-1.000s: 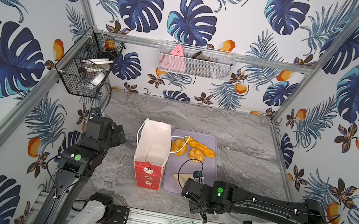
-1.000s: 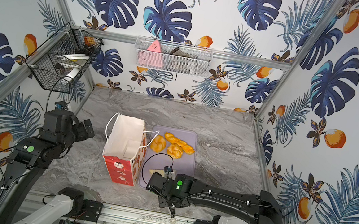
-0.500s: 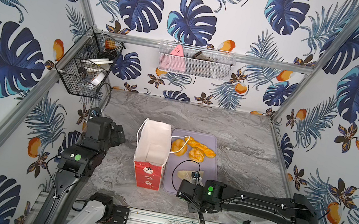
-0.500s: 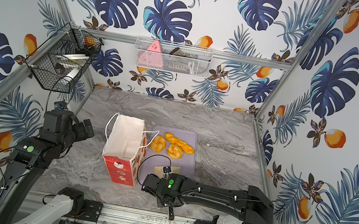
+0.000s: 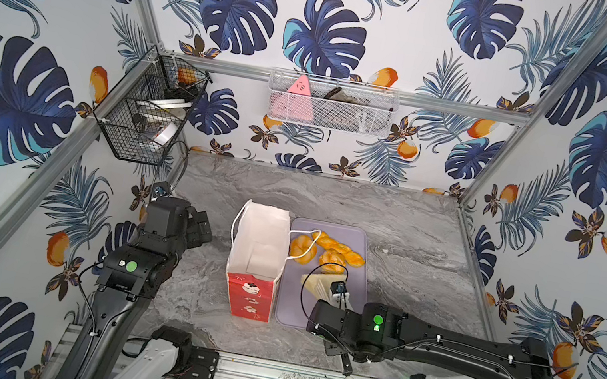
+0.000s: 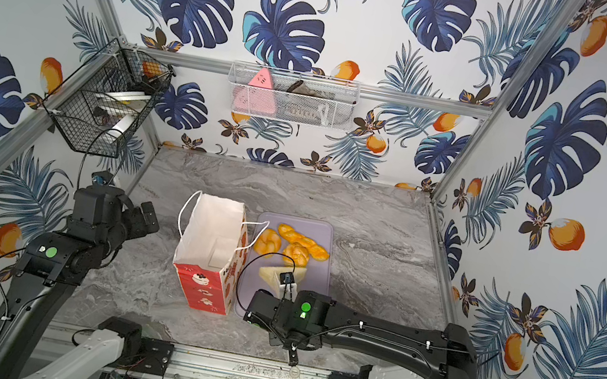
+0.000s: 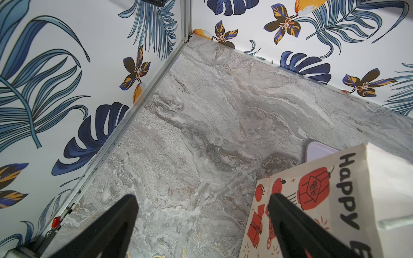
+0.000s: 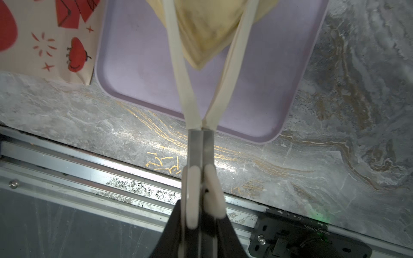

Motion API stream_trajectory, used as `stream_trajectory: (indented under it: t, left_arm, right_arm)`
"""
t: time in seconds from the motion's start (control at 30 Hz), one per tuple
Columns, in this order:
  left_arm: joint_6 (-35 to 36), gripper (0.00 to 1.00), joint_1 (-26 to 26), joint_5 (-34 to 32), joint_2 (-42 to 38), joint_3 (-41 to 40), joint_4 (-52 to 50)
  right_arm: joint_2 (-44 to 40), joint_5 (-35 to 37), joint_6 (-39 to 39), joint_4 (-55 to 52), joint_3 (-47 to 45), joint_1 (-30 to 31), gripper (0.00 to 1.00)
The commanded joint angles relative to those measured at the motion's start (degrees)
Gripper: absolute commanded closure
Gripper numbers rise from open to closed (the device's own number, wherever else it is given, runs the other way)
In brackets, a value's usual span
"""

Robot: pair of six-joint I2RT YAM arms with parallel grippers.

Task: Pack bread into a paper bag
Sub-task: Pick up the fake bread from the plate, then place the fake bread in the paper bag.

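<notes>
— What's in your pincer?
— Your right gripper [image 8: 201, 214] is clenched on tongs [image 8: 177, 67] with steel shanks. Their long cream arms pinch the pale, matte triangular wedge [image 8: 207, 29] at the middle of the smooth lilac tray [image 8: 134, 67].
— And your arms?
— The right one stretches low along the front edge of the marbled counter [image 5: 412, 235]. Your left gripper [image 7: 201, 196] hangs released, jaws wide, near the paper bag [image 5: 258, 246], which stands upright just beside the tray's left edge. The twisted loaf [image 5: 342, 249] lies toward the tray's back.
</notes>
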Motion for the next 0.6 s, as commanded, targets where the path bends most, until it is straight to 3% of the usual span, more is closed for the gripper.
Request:
stream_trajectory:
  t: [0.0,0.57]
  left_arm:
    - [1.0,0.01,0.1,-0.8,-0.1,0.3,0.9]
    - [0.9,0.01,0.1,-0.8,-0.5,0.6,0.4]
  right_arm:
    - [-1.4,4.9,0.8,-4.0,2.5,0.0,1.00]
    - [-2.3,22.6,-3.6,-11.9,19.6,0.3,1.00]
